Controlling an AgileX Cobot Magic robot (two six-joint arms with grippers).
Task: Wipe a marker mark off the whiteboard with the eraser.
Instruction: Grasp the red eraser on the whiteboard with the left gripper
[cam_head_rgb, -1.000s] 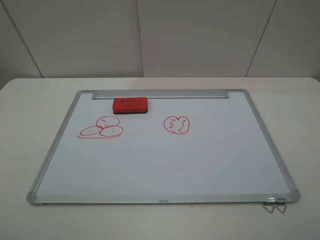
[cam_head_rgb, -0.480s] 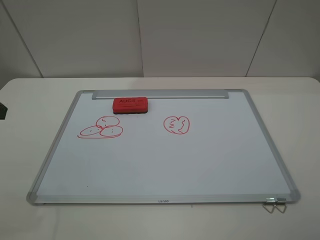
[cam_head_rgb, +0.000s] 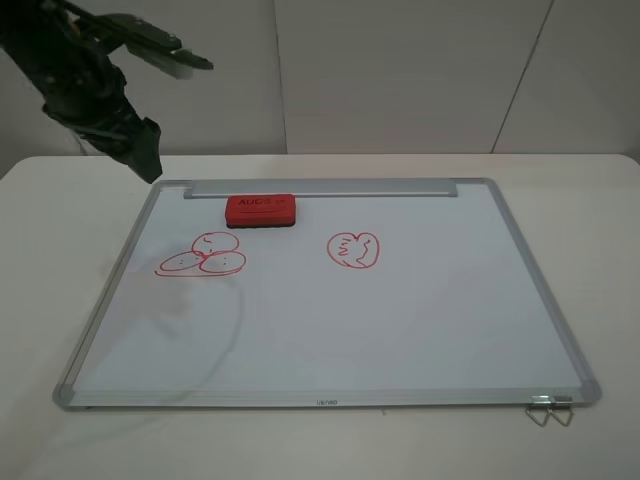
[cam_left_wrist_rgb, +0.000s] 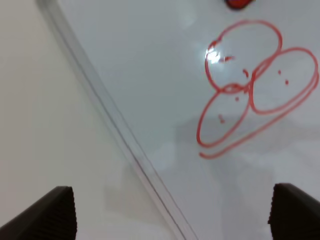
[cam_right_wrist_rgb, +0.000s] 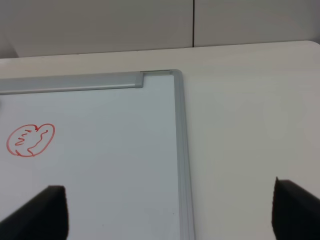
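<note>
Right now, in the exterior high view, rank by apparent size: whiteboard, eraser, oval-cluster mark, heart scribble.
1. whiteboard, by far.
2. oval-cluster mark, wider than the eraser.
3. eraser and heart scribble look alike: one wider, one taller, and the eraser lies farther off. Not ranked.

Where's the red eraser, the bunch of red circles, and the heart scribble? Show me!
eraser (cam_head_rgb: 260, 208): high camera view, middle of its red top.
marker mark (cam_head_rgb: 205, 258): high camera view, where the red ovals overlap.
heart scribble (cam_head_rgb: 353, 250): high camera view, the squiggles inside its outline.

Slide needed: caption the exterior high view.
Open left gripper hovers by silver-framed whiteboard; red block eraser near red oval-cluster marker mark.
</note>
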